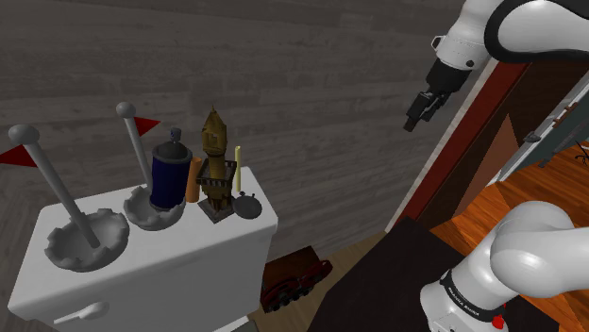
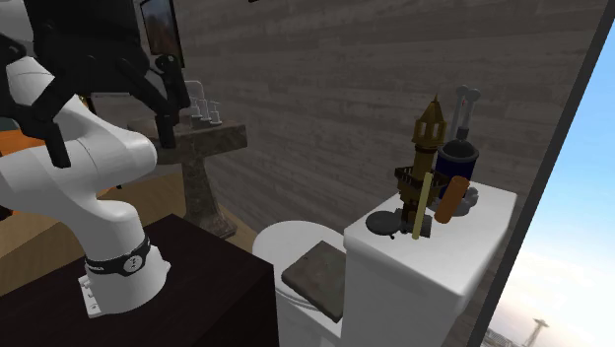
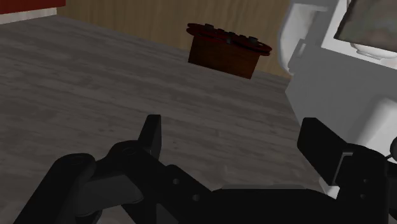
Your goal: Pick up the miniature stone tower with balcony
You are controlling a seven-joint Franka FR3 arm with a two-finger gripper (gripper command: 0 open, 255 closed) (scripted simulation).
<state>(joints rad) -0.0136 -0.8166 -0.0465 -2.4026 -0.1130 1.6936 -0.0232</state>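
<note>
One white Franka arm [image 1: 529, 28] and one white toilet tank [image 1: 160, 269] make up the scene; all positions below are given relative to the tank.

**Task object.** The miniature tower [image 1: 215, 165], drawn in brown and dull gold with a pointed cap and a balcony ring at mid-height, stands upright on a small dark base on the tank's lid, near the end that lies toward the shoulder view's right.

**Neighbours on the tank lid.**
- A dark blue canister [image 1: 170, 179] with a grey top stands just beside the tower.
- An orange cylinder [image 1: 193, 181] leans between the canister and the tower.
- A pale yellow stick [image 1: 238, 170] stands just beside the tower on its other side.
- A small dark round piece [image 1: 248, 205] lies near the lid's end.
- Two grey notched bowls [image 1: 90, 245] occupy the rest of the lid, and each holds a ball-topped rod beside a red flag [image 1: 144, 124].

**Tool.** The black gripper [image 1: 420, 108] hangs in the air higher than the tank lid and well apart from it, toward the shoulder view's right. In the wrist view the gripper [image 3: 234, 127] has its two fingers [image 3: 151, 133] standing apart, with nothing between them but grey plank wall.

**Surroundings.** A red-brown box [image 3: 224, 52] sits on the floor below the tank's end. A brown slab [image 2: 317, 276] rests on the toilet lid in front of the tank.
</note>
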